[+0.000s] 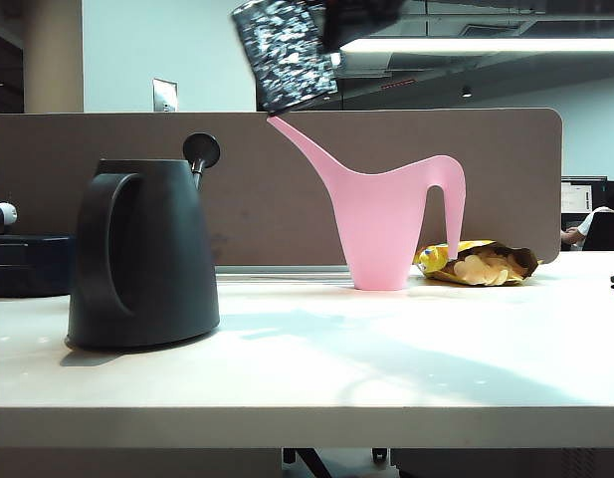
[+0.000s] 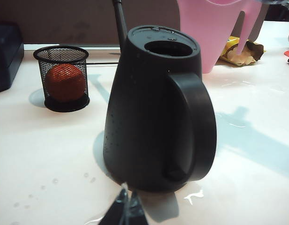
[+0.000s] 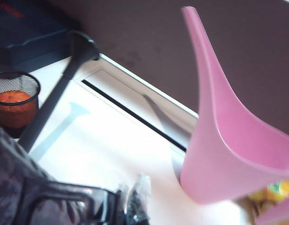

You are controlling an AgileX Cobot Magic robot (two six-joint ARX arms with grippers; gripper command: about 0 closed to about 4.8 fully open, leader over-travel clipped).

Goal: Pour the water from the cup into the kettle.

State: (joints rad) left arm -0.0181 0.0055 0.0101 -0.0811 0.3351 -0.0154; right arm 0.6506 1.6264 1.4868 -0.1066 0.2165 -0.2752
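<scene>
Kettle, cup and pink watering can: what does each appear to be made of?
The kettle looks like matte black plastic: dull, even surface with soft highlights, though coated metal is possible. The cup, held high by the right gripper, looks like dark translucent glass, its dimpled surface sparkling. The pink watering can seems smooth moulded plastic with a satin sheen.

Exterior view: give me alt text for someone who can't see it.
The right claw holds the dimpled glass cup tilted, high above the table, between the black kettle at left and the pink watering can behind. An open snack bag lies beside the can; the left claw isn't in this view.
</scene>
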